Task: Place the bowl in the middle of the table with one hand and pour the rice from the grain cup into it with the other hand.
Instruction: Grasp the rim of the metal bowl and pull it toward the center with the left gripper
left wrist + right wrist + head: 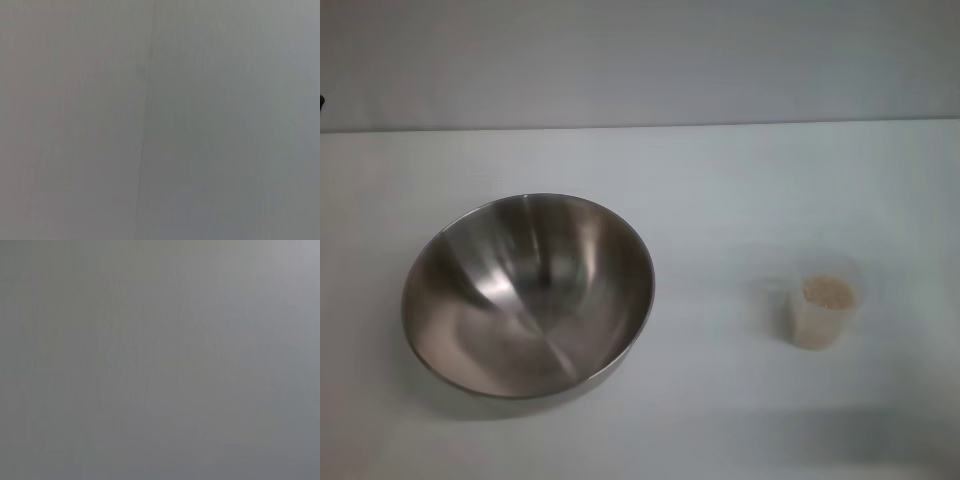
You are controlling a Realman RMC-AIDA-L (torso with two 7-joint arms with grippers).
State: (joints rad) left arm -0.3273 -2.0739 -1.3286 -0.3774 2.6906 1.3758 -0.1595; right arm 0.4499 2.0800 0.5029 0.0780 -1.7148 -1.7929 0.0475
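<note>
With neither end effector in sight, so I cannot tell their state, the bowl [528,296] sits empty on the surface [720,180], well apart from the grain cup [823,311], upright to its right, holding the rice [828,292] for pouring.

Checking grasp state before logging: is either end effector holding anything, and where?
Neither object is held. The steel bowl and the grain cup of rice sit free on the table; no end effector in view, so I cannot tell whether either holds anything else.
</note>
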